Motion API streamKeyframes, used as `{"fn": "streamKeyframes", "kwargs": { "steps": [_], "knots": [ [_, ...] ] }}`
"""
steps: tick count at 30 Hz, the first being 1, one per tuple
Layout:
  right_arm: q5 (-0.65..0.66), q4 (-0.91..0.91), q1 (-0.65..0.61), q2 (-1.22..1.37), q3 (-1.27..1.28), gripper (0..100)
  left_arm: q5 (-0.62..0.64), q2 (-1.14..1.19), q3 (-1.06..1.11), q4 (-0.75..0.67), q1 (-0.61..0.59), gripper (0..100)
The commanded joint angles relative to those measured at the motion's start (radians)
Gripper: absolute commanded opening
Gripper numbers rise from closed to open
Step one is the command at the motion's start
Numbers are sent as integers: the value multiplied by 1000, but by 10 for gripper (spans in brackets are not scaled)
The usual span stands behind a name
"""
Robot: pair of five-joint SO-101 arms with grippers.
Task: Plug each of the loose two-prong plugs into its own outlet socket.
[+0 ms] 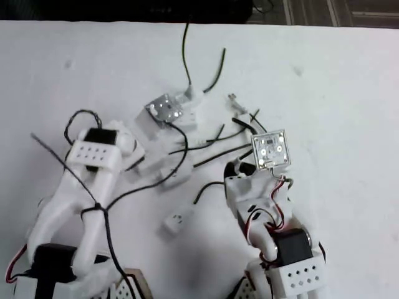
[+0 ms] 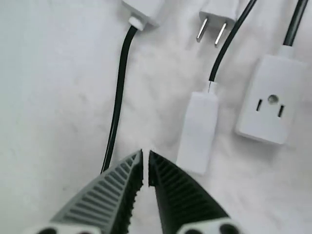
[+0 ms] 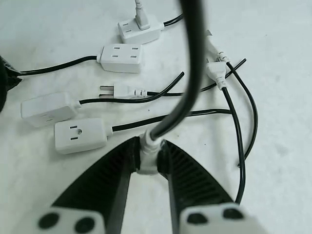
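Note:
My right gripper [image 3: 148,144] is shut on a white plug [image 3: 147,157], whose thick black cord [image 3: 191,73] rises toward the camera. Beyond it on the white table lie a three-hole outlet [image 3: 80,135], a plain white block socket [image 3: 46,109], a loose two-prong plug [image 3: 117,90] and a two-slot socket [image 3: 122,57]. Farther off, a socket [image 3: 139,30] has a plug standing in it. My left gripper [image 2: 145,158] is shut on nothing, just above the table. The block socket [image 2: 197,131] lies just ahead of its tips, beside the three-hole outlet [image 2: 268,102] and the two-prong plug [image 2: 214,22].
Thin black cords [image 3: 239,117] loop over the table around a further small white plug [image 3: 217,70]. In the high view one loose white socket [image 1: 173,223] lies between the two arms, and cords [image 1: 212,146] cross the middle of the table.

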Motion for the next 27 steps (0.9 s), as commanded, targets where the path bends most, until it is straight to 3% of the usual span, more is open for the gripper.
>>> {"fn": "streamKeyframes", "kwargs": {
  "steps": [1,8,17,27],
  "knots": [
    [5,-19,-5,-1,-6,18,9,-42,83,-157,-8,26],
    [5,-19,-5,-1,-6,18,8,-51,167,-161,58,26],
    [5,-19,-5,-1,-6,18,6,-53,186,31,280,23],
    [5,-18,-5,-1,-6,18,8,-82,176,35,236,23]
  ]
}}
